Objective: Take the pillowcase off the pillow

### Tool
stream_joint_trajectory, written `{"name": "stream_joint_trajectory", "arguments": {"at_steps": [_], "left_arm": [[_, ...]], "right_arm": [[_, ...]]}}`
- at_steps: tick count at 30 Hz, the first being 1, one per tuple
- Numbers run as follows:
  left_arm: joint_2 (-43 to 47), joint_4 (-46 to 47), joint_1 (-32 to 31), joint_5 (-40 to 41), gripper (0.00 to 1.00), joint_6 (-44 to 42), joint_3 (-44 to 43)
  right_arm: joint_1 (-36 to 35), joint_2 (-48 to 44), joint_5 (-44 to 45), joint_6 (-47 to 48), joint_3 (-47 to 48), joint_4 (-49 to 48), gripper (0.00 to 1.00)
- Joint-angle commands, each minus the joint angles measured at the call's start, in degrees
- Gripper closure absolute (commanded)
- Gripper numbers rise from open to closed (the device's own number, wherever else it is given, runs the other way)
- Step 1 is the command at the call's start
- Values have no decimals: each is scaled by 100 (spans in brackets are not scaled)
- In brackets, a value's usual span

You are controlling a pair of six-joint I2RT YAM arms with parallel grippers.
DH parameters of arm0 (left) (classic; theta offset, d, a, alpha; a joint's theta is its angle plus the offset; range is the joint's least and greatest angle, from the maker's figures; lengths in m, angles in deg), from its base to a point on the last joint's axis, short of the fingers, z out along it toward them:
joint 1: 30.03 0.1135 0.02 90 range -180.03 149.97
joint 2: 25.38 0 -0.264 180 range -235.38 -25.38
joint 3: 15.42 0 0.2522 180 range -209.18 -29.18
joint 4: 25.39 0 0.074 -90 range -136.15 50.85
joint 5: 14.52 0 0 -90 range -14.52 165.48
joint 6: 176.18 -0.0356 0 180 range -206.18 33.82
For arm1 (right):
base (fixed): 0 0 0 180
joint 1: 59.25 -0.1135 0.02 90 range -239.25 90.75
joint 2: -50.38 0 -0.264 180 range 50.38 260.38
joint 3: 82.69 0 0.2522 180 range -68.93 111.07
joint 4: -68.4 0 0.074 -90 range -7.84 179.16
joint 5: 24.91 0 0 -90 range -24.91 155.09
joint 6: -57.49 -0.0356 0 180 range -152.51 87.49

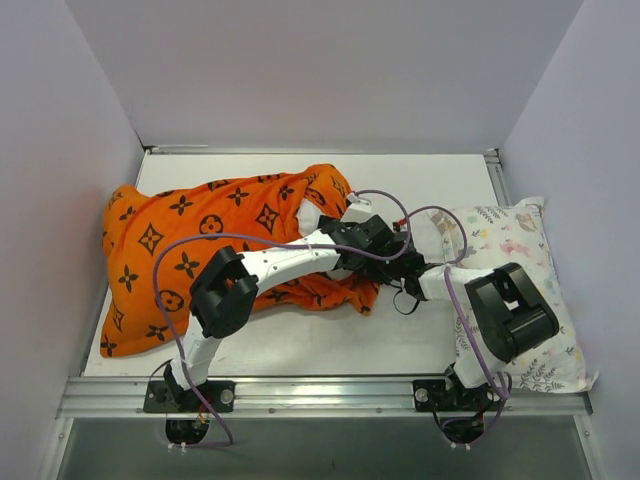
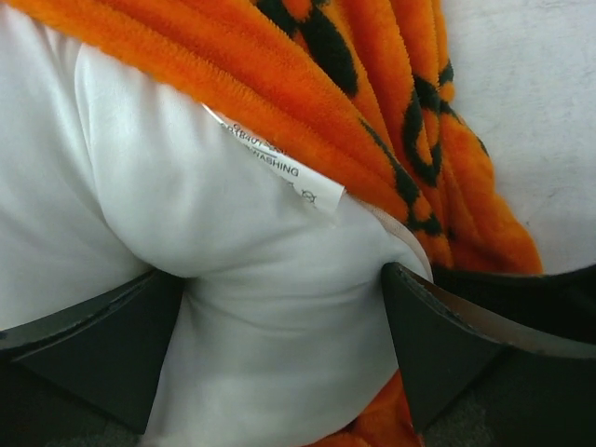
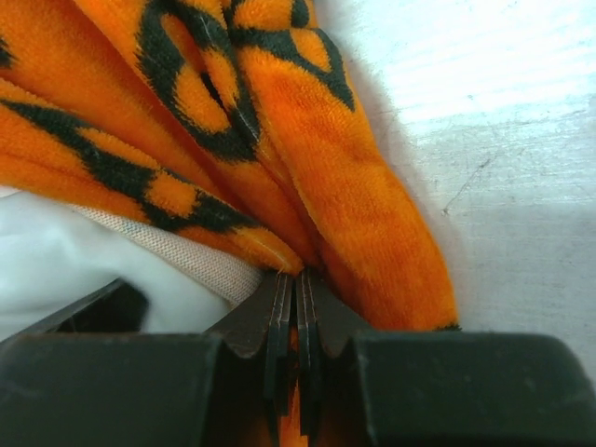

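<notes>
Straddling the pillow (image 2: 261,307), left jaws gape — right jaws pinch the pillowcase (image 3: 307,186).

We see the pillowcase (image 2: 372,84) as thick plush cloth, its orange pile fuzzy and matt. The pillow (image 2: 233,279) beneath the pillowcase is smooth white cloth, with a thin, smooth care label (image 2: 289,172). The left fingers (image 2: 102,345) look to us like matt black plastic. The worktop (image 3: 521,140) beside the pillowcase is white, matt and lightly scratched.

Plain pale walls (image 1: 330,70) enclose a white table (image 1: 420,180), an aluminium rail (image 1: 320,395) along its near edge.
</notes>
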State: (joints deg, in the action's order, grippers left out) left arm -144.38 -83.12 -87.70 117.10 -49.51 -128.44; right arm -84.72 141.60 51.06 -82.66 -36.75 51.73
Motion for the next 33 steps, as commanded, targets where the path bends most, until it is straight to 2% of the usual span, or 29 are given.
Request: {"name": "stream_joint_trajectory", "arguments": {"at_steps": [1,2,3,4,5,8,13,19,24,27,33], "left_arm": [[-360,-244,194,-146,3,210,-58],[-448,-235,221,-163,5,157,-49],[-492,-148,247,-285,12,105,-41],[-553,-113,291,-339,37,-9,-40],[-580,-77,309,-357,55,-62,-49],[-650,11,405,-524,100,-264,-163],[-300,20,528,-576,100,-467,-383],[657,125,1055,-919,100,-686,-812],[1010,143,1477,-1332,100,-713,-1051],[1291,222,1715,-1621,100,-678,-999],[1888,274,1750,-2316,100,-740,-798]], "right_arm": [[25,-192,-4,40,-72,503,100],[25,-210,5,49,-63,538,100],[16,-236,5,58,-46,547,100],[16,-245,-4,58,-37,556,100],[16,-254,-4,58,-28,574,100],[16,-324,22,67,-19,618,100],[16,-500,66,119,-45,723,100],[25,-570,268,146,-177,881,100],[51,-369,479,111,-318,925,100],[95,-167,497,93,-327,917,100],[113,133,357,-3,-169,662,100]]}}
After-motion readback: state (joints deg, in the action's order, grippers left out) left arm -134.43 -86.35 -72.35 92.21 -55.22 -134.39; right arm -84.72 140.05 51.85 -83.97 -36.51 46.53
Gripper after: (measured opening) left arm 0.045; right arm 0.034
